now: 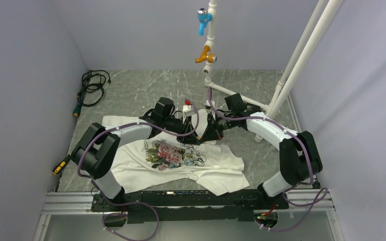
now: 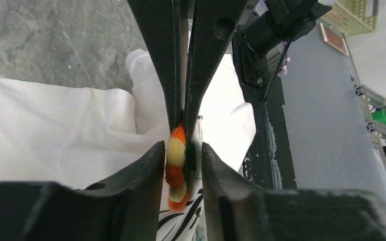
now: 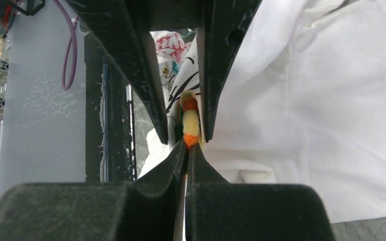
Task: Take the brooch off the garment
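Note:
The garment [image 1: 130, 170], a white T-shirt with a rose print, lies on the grey table. The brooch [image 2: 176, 155], orange-yellow with a dark backing, is held in the air above the shirt and also shows in the right wrist view [image 3: 191, 123]. It is mostly hidden in the top view. My left gripper [image 2: 183, 146] is narrowly open and straddles the brooch, one finger against its fuzzy face. My right gripper [image 3: 187, 145] is shut on the end of the brooch, opposite the left gripper [image 3: 185, 136].
A yellow-and-black tool [image 1: 59, 167] lies at the table's left edge. A black cable coil [image 1: 91, 88] sits at the back left. White pipes with taps [image 1: 208, 55] stand behind the grippers, and slanted pipes [image 1: 301, 50] at the right. A small white box [image 1: 188, 104] sits on each gripper.

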Available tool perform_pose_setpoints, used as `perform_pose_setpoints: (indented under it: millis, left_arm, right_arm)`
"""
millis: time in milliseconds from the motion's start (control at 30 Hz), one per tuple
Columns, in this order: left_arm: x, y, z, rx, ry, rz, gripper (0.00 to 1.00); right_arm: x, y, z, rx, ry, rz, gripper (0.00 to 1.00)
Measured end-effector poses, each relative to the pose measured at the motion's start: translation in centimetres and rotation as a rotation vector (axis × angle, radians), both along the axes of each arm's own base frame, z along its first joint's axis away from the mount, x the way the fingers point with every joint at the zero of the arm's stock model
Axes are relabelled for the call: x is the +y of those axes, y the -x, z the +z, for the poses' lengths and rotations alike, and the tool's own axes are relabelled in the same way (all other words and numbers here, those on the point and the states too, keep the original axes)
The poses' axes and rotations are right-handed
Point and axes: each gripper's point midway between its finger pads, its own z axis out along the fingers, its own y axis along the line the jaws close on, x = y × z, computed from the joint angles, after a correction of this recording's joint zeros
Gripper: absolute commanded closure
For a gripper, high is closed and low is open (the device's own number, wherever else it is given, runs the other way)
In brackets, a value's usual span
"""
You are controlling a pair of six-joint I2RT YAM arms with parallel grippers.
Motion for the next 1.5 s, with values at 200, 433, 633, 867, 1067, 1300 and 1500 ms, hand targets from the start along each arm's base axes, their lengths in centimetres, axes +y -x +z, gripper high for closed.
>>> perform_pose_setpoints:
  millis: [200, 433, 633, 867, 1067, 1300, 1500]
  left_arm:
    - [0.1, -0.4, -0.1, -0.033, 0.004, 0.003, 0.38]
    - [-0.2, -0.8, -0.4, -0.095, -0.017, 0.036, 0.38]
    - [-0.8, -0.6, -0.6, -0.129, -0.030, 0.047, 0.48]
    - [-0.9, -1.0, -0.6, -0.133, -0.036, 0.071, 0.75]
    - [-0.9, -1.3, -0.6, -0.136, -0.037, 0.086, 0.81]
    - [-1.0, -1.4, -0.6, -0.140, -0.034, 0.087, 0.64]
    - [-0.9, -1.2, -0.8, -0.137, -0.041, 0.082, 0.53]
  right_arm:
    - [0.0, -0.2, -0.5, 0.040, 0.023, -0.028, 1.00]
    - [0.1, -0.6, -0.9, 0.119, 0.031, -0.078, 1.00]
    - [-0.1, -1.2, -0.7, 0.149, 0.027, -0.114, 1.00]
    - [-0.1, -1.2, -0.7, 0.159, 0.022, -0.121, 1.00]
    - [-0.1, -1.2, -0.8, 0.163, 0.023, -0.124, 1.00]
    - [-0.2, -1.3, -0.8, 0.161, 0.022, -0.126, 1.00]
    - [-0.1, -1.5, -0.7, 0.156, 0.018, -0.127, 1.00]
